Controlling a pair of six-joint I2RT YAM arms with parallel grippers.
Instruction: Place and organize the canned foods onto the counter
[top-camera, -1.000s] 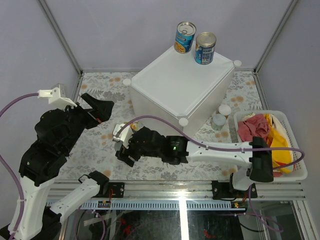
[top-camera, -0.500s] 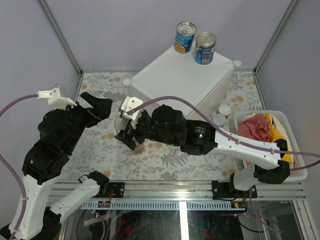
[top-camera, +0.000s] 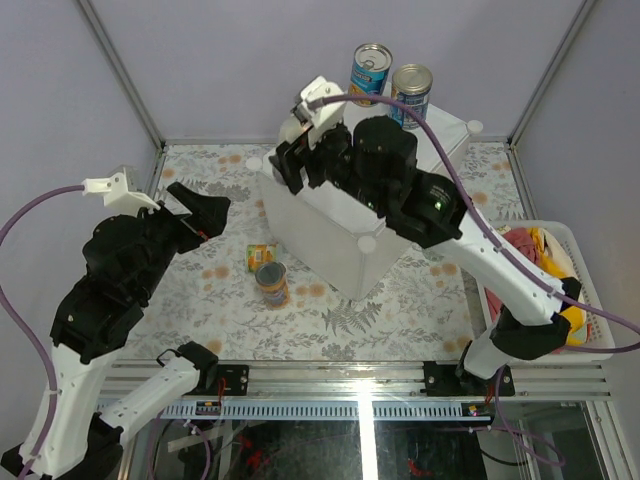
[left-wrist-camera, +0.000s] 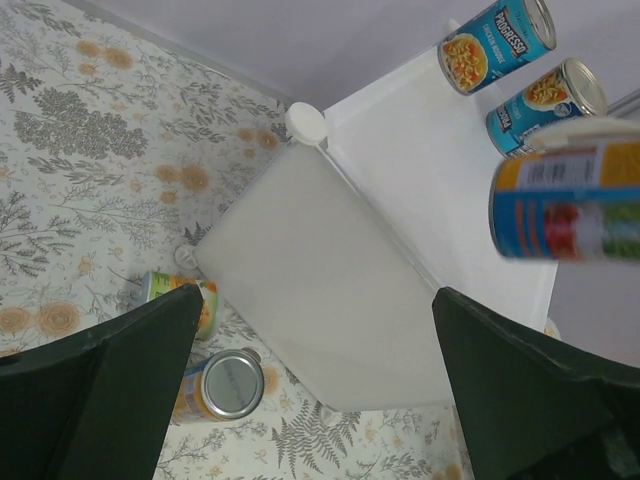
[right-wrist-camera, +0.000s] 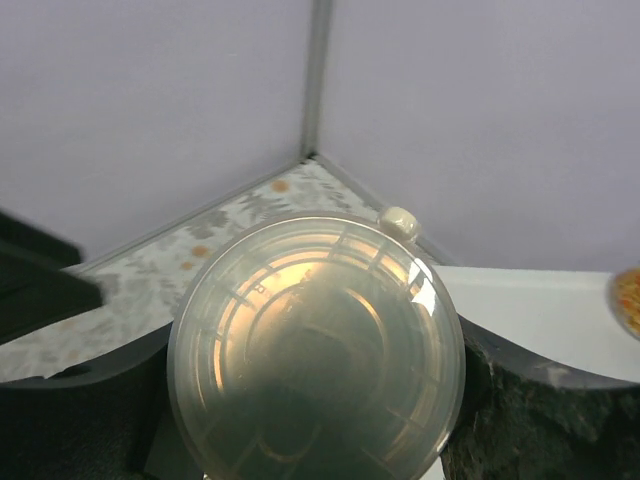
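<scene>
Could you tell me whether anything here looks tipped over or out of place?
Yes: a yellow-labelled can lies on its side on the floral table, beside an upright can, left of the counter.

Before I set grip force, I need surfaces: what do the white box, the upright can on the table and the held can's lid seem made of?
White box: probably plastic, smooth matte faces, moulded round corner knob. Upright can: metal, shiny ringed silver top; printed label, possibly paper. Held can's lid: likely translucent plastic; ribs and orange glow show through.
</scene>
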